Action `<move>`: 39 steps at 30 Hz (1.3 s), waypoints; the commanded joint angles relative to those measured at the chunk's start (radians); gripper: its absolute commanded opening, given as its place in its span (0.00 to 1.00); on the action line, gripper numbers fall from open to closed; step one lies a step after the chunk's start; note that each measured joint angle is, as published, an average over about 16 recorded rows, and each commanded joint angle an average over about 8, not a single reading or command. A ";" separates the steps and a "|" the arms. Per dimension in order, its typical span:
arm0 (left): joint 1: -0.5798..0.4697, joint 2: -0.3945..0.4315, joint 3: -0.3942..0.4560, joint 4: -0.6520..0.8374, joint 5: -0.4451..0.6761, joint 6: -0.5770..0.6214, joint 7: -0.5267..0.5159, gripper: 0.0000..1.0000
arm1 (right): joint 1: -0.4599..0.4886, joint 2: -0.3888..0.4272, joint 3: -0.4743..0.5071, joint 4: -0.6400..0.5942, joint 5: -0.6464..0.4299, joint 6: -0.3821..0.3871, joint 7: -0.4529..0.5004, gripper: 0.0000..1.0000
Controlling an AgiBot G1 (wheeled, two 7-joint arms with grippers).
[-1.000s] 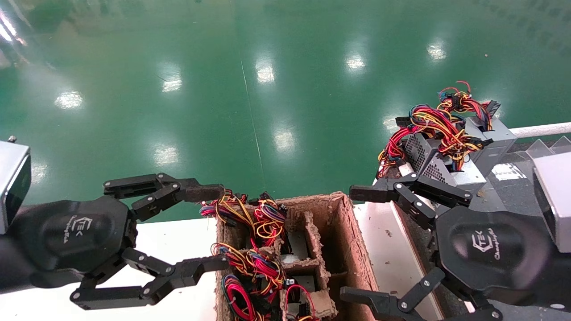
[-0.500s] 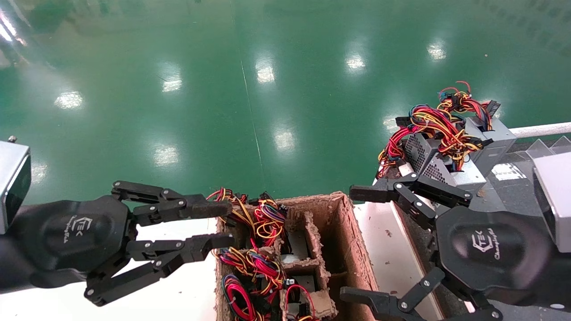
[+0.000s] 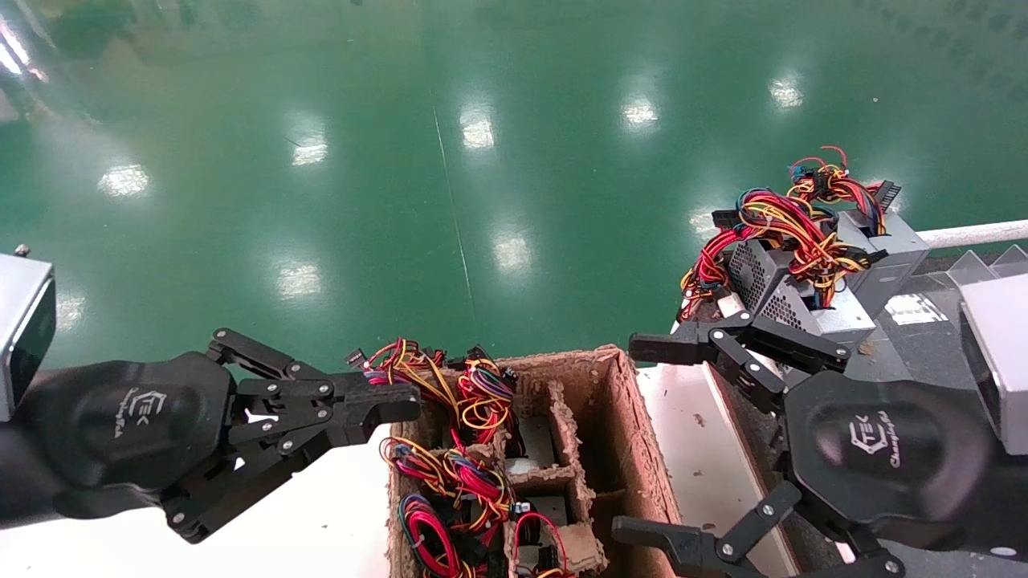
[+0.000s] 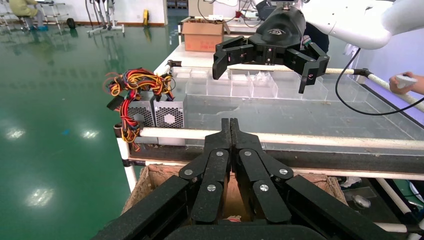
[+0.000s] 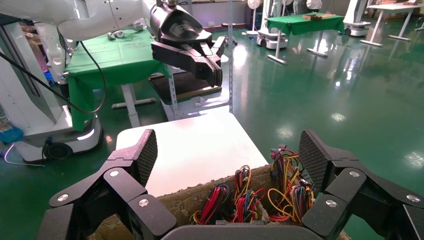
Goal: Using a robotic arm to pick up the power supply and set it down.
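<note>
Two grey power supplies (image 3: 773, 291) with red and yellow wire bundles lie on the dark shelf at the right; they also show in the left wrist view (image 4: 155, 113). More wire bundles (image 3: 450, 474) fill the cells of a brown pulp box (image 3: 622, 417). My left gripper (image 3: 397, 401) is shut at the box's far left corner, beside the wires there. Its fingers (image 4: 230, 125) press together with nothing seen between them. My right gripper (image 3: 642, 437) hangs open over the box's right side. Its pads (image 5: 145, 155) stand wide apart above the empty space there.
The box stands on a white table (image 3: 321, 514). A white pipe rail (image 3: 972, 234) edges the dark shelf, with clear plastic dividers (image 4: 240, 87) behind. Green floor lies beyond. A person's hand (image 4: 402, 81) shows far off.
My left gripper has gone from wide open to shut, its tips now at the box's far left corner by the wires. The right arm has not moved.
</note>
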 commanded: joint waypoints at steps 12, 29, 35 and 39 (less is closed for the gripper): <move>0.000 0.000 0.000 0.000 0.000 0.000 0.000 0.45 | 0.000 0.000 0.000 0.000 0.000 0.000 0.000 1.00; 0.000 0.000 0.000 0.000 0.000 0.000 0.000 1.00 | 0.000 0.000 0.000 0.000 0.000 0.000 0.000 1.00; 0.000 0.000 0.000 0.000 0.000 0.000 0.000 1.00 | 0.000 0.000 0.000 0.000 -0.001 0.000 0.000 1.00; 0.000 0.000 0.000 0.000 0.000 0.000 0.000 1.00 | -0.001 0.002 -0.003 0.003 -0.012 0.005 -0.002 1.00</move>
